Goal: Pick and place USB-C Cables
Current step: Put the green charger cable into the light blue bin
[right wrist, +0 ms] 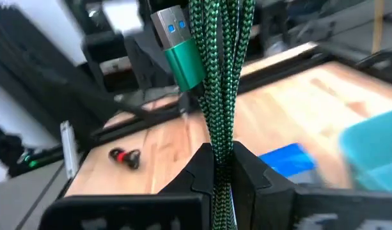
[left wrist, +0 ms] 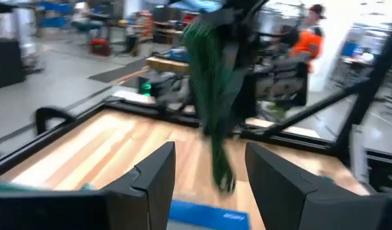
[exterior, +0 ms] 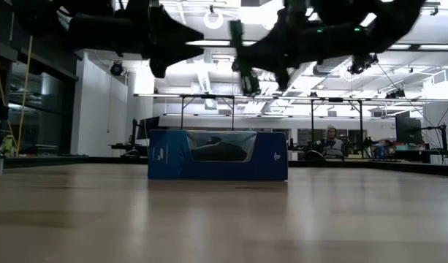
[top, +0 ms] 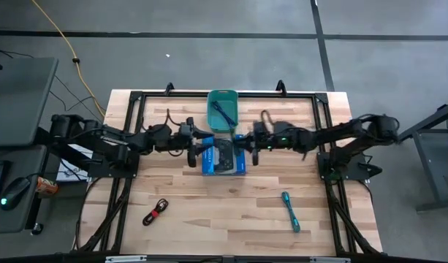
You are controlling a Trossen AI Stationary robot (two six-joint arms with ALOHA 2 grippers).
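the right pincer (right wrist: pixel 222 167) is clamped tight on the green cable (right wrist: pixel 216 83), whose braided loops stand up out of its fingers, with a green-sleeved plug beside them near their upper end. in the overhead view this pincer (top: pixel 254 150) hangs over the middle of the bench (top: pixel 209 212), its fingertips just inside the right edge of the blue box (top: pixel 224 158). from bench height the cable (exterior: pixel 238 44) shows clear above the box (exterior: pixel 218 155), touching nothing below it.

the left pincer (top: pixel 194 155) sits just off the box's left edge, facing the right one. its fingers (left wrist: pixel 148 176) stand wide apart with nothing between them, and the green cable (left wrist: pixel 211 76) hangs beyond them, not touching them.

the dark blue cable (top: pixel 224 111) lies inside the teal bin (top: pixel 213 124), which stands right behind the box toward the far edge of the bench. the black cable with the red band (top: pixel 156 212) lies on the near left part of the bench, well apart from the box; it also shows in the right wrist view (right wrist: pixel 124 156). the teal cable (top: pixel 290 212) lies on the near right part, at a slant, also well apart from the box.

a person (exterior: pixel 330 140) sits in the room beyond the bench.
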